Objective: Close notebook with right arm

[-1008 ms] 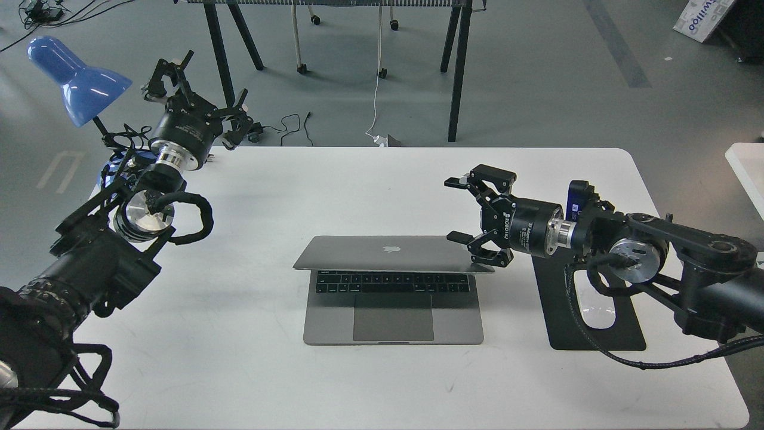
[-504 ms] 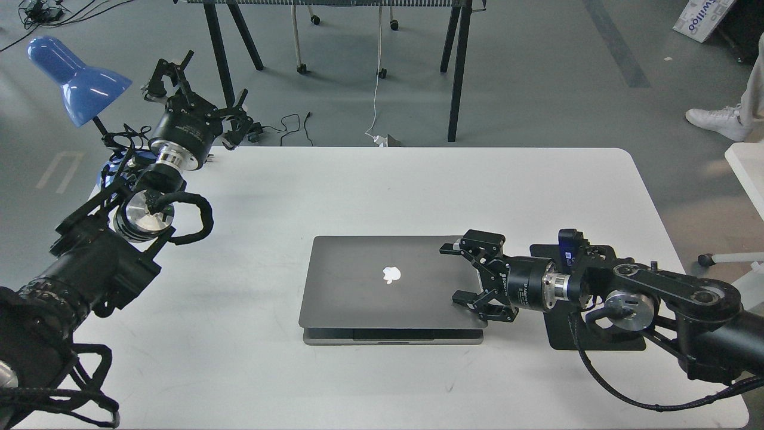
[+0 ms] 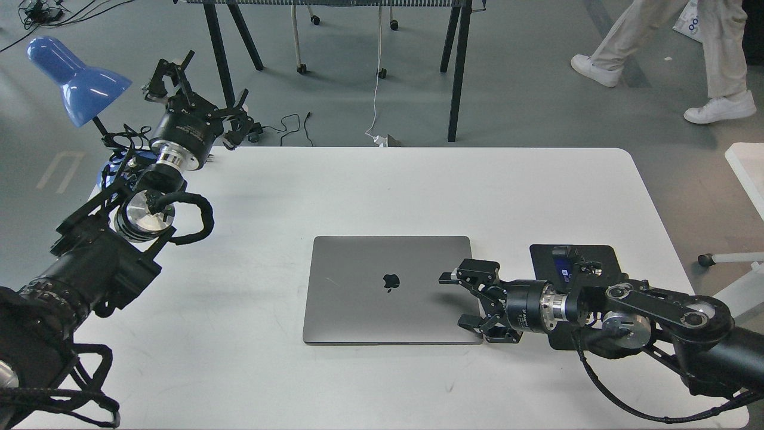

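Note:
The grey laptop notebook lies in the middle of the white table with its lid flat down and the logo facing up. My right gripper is open, low over the lid's right edge, its upper finger on the lid and its lower finger near the front right corner. My left gripper is open and empty, held up beyond the table's far left corner, well away from the notebook.
A blue desk lamp stands at the far left by my left arm. A black mat lies right of the notebook under my right arm. A person's legs cross the floor at the far right.
The lid went from half open to fully shut. My right gripper moved down and toward me with the lid's right edge. A person walked into view at the far right.

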Action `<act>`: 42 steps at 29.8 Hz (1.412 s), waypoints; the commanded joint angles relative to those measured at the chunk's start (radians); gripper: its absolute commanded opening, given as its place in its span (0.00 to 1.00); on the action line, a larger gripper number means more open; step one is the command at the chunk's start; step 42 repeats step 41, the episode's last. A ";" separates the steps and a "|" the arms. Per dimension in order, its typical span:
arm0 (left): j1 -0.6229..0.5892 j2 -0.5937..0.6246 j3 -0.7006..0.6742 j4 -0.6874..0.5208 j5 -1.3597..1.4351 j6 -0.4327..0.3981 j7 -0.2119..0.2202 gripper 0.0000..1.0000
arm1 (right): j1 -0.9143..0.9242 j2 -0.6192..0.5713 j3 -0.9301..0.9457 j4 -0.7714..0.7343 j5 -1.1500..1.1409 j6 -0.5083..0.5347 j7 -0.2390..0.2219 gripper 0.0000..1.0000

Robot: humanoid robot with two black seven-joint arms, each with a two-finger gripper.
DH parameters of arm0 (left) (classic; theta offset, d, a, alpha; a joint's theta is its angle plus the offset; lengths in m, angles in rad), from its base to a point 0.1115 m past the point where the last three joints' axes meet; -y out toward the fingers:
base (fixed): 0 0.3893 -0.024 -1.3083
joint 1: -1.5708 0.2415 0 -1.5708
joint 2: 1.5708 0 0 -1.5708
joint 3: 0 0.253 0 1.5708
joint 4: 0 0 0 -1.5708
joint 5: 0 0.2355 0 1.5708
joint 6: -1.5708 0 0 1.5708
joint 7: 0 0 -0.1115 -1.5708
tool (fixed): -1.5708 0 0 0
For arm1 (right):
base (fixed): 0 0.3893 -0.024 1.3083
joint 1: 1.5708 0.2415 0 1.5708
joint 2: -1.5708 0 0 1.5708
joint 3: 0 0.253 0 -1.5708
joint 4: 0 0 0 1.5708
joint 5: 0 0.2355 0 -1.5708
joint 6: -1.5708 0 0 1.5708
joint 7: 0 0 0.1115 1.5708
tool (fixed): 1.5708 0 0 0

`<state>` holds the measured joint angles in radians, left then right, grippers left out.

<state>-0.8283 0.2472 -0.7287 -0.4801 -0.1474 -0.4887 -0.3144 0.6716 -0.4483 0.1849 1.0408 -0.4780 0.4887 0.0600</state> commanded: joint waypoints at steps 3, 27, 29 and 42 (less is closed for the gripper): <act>0.000 0.000 0.000 0.000 0.000 0.000 0.000 1.00 | 0.002 0.000 0.013 0.001 0.002 0.000 0.004 1.00; 0.000 0.001 -0.002 0.000 -0.003 0.000 0.000 1.00 | 0.009 0.063 0.909 -0.275 0.378 -0.033 0.006 1.00; 0.000 0.000 -0.002 0.000 -0.003 0.000 0.000 1.00 | 0.014 0.059 0.927 -0.317 0.455 -0.019 0.006 1.00; 0.000 0.001 -0.002 0.000 -0.003 0.000 0.000 1.00 | 0.029 0.062 0.967 -0.417 0.523 0.000 0.011 1.00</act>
